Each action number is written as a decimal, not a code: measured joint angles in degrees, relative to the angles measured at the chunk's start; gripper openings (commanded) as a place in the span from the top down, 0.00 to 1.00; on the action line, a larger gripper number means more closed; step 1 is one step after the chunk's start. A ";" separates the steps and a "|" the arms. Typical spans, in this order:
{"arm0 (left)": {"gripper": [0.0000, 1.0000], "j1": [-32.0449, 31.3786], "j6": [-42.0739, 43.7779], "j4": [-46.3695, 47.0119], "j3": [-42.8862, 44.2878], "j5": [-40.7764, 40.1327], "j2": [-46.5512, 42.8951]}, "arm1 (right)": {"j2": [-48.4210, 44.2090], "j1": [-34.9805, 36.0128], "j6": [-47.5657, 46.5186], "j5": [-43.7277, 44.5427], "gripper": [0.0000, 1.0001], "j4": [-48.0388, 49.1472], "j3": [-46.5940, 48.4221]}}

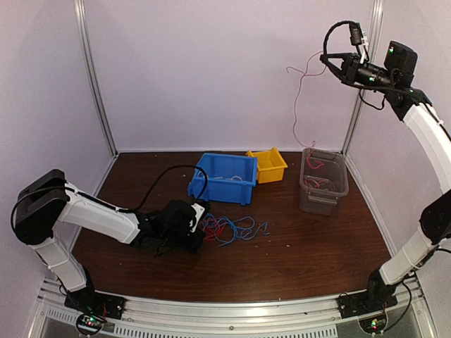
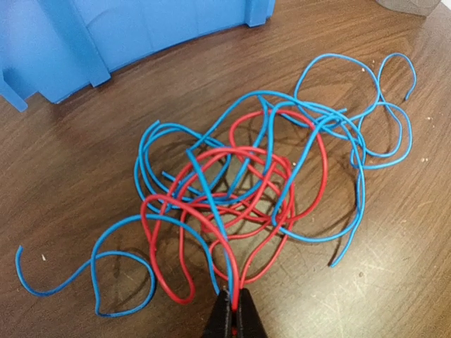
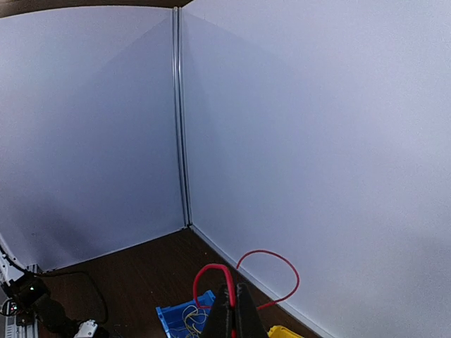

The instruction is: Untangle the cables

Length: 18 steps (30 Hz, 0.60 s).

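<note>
A tangle of thin red and blue cables [image 1: 232, 228] lies on the brown table in front of the blue bin; it fills the left wrist view [image 2: 261, 183]. My left gripper [image 1: 201, 225] sits low at the tangle's left edge, shut [image 2: 232, 297] on red and blue strands of it. My right gripper [image 1: 328, 60] is raised high at the back right, shut [image 3: 233, 292] on a single red cable [image 1: 299, 91] that loops past the jaws [image 3: 271, 264] and hangs down toward the clear bin.
A blue bin [image 1: 224, 177] holding pale strands [image 3: 192, 318] stands behind the tangle. A yellow bin [image 1: 268, 165] stands to its right. A clear bin [image 1: 323, 181] with red cables stands at back right. White walls enclose the table.
</note>
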 measured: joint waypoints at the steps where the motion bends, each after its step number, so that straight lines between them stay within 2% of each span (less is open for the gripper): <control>1: 0.99 0.00 0.00 -0.02 0.31 -0.13 0.00 | -0.50 -0.11 -0.90 0.24 1.00 -0.79 -1.64; 9: 1.00 0.00 0.00 0.11 1.33 -0.72 0.00 | -4.17 -0.39 -5.97 2.21 1.00 -2.23 -8.90; 18: 1.00 0.00 0.00 0.35 1.44 -0.87 0.20 | -4.50 -0.92 -8.61 3.69 1.00 -3.52 -9.92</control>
